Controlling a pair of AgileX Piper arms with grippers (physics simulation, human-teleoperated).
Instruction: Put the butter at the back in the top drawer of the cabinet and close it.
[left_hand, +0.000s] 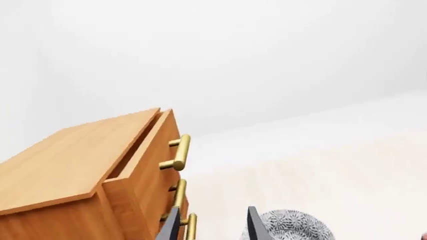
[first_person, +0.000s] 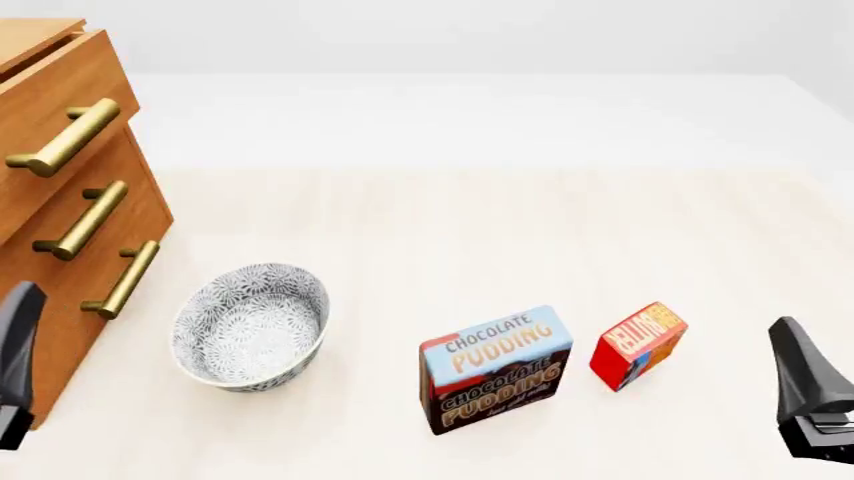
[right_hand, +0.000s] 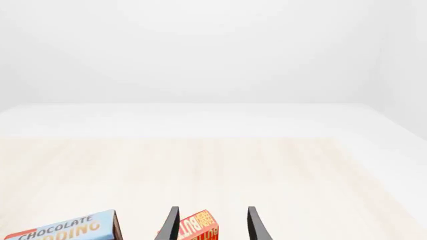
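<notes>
Wooden cabinet (left_hand: 80, 170) took up the left part of the left wrist view; its top drawer (left_hand: 155, 150) stood slightly pulled out. The left gripper (left_hand: 212, 225) held its fingers spread, a patterned bowl (left_hand: 293, 227) beyond them. The front view showed the butter (first_person: 638, 345) standing just right of the pudding box (first_person: 497, 368). In the right wrist view, the right gripper (right_hand: 212, 225) was spread, the butter behind its fingertips.

One warm brown wooden cabinet (first_person: 54, 150) | three brass-handled wooden drawers | one grey patterned ceramic bowl (first_person: 251, 325) | one blue-and-brown chocolate pudding box (first_person: 497, 368) | one small red butter box (first_person: 638, 345) | two dark grippers
</notes>
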